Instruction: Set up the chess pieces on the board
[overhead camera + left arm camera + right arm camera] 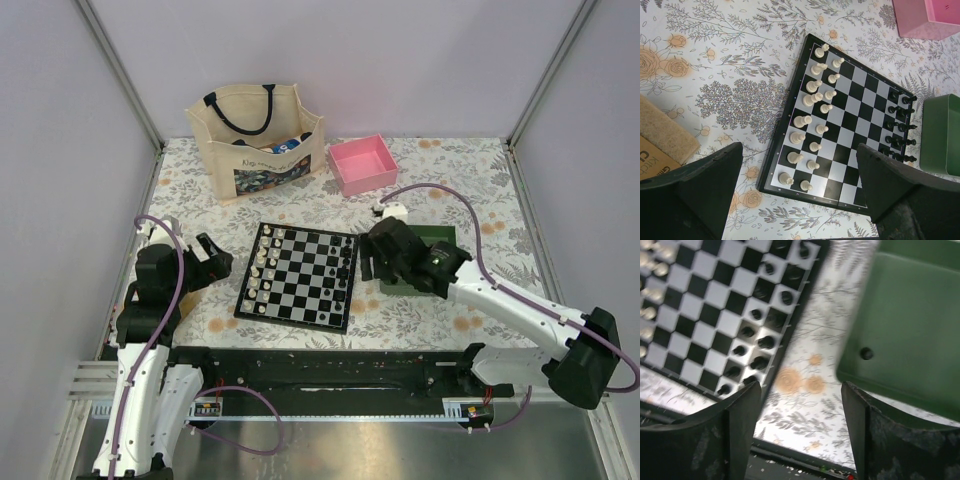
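The board (pixel 300 276) lies mid-table, cream chessmen on its left rows. Several black chess pieces (pixel 344 272) stand along its right rows, also seen in the right wrist view (pixel 760 342) and the left wrist view (pixel 900 127). One black piece (pixel 866 353) lies in the green tray (pixel 910 325). My right gripper (pixel 372 262) is open and empty above the gap between board and tray (pixel 425 262); in its own view it (pixel 802 432) hangs over bare tablecloth. My left gripper (pixel 212 262) is open and empty left of the board; in its own view it (pixel 800 200) frames the board's near corner (pixel 840 195).
A canvas tote bag (pixel 258 140) and a pink box (pixel 362 163) stand at the back. A small white part of the arm sits behind the right gripper. A black rail (pixel 320 370) runs along the table's near edge.
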Controlling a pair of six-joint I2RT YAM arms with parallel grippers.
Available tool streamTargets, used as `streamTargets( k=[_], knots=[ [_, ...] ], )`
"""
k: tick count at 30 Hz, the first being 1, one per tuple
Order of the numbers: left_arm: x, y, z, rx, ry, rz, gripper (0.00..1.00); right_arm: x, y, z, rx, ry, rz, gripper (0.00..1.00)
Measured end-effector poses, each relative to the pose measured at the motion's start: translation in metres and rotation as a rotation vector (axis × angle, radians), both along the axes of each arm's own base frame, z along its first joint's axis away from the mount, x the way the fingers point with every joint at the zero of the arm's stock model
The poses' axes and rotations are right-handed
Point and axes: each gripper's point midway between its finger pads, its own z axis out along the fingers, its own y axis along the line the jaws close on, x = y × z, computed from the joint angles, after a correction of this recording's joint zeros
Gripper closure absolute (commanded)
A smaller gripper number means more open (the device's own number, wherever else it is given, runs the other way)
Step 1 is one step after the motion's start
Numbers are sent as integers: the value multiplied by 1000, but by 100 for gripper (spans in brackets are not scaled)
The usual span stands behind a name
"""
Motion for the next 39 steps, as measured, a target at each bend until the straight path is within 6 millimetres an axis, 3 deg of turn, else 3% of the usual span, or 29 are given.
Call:
streamTargets(
  k=[7,15,26,33,39],
  knots=[
    [0,0,0,0,0,0,1,28,-61,-26,-69,46,-189,21],
    [0,0,0,0,2,0,1,46,-94,-53,-97,156,-287,23],
    [4,0,-11,1,53,-1,1,35,-108,-109,-140,362,-309,27],
    [3,0,-11,1,54,-1,1,18,-107,-127,-138,437,-288,27],
    [3,0,-10,1,51,-1,1,10,-108,-139,-150,477,-283,35]
  ],
)
